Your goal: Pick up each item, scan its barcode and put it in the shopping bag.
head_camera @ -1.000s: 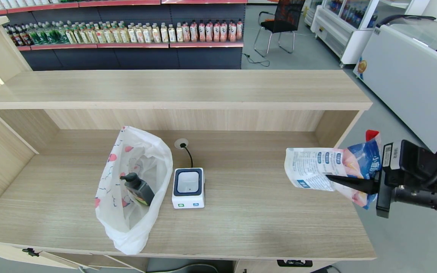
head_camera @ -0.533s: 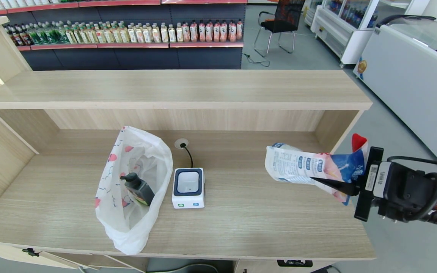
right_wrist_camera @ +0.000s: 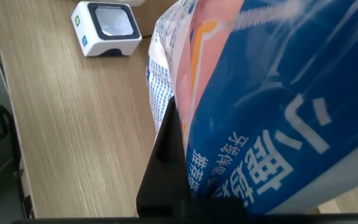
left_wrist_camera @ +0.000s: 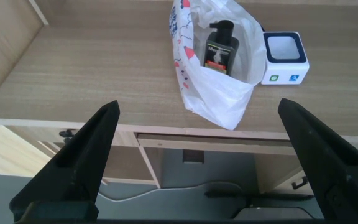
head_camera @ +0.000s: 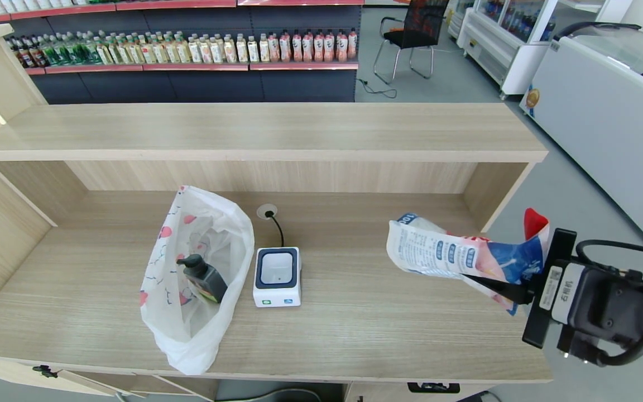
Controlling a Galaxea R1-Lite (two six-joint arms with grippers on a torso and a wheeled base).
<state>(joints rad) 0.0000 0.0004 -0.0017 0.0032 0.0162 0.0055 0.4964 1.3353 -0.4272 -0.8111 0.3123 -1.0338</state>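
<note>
My right gripper (head_camera: pixel 508 287) is shut on a blue, pink and white pouch of floss picks with a red corner, held sideways above the counter's right end. The pouch (right_wrist_camera: pixel 272 106) is close to the right wrist camera, and the scanner (right_wrist_camera: pixel 106 26) lies beyond it. The white barcode scanner (head_camera: pixel 277 276) sits mid-counter. To its left stands the white shopping bag (head_camera: pixel 187 279), open-mouthed, with a dark pump bottle (head_camera: pixel 205 277) inside. My left gripper (left_wrist_camera: pixel 197 162) is open, off the counter's front edge, looking at the bag (left_wrist_camera: pixel 213 87) and pump bottle (left_wrist_camera: pixel 219 48).
The wooden counter (head_camera: pixel 355 301) has a raised back ledge and side walls. The scanner's black cable (head_camera: pixel 277 226) runs to a grommet behind it. Shelves of bottles, a chair and freezers stand beyond.
The right arm has swung the pouch leftward and slightly up over the counter, its white end now tilted toward the scanner. Bag, bottle and scanner are unmoved.
</note>
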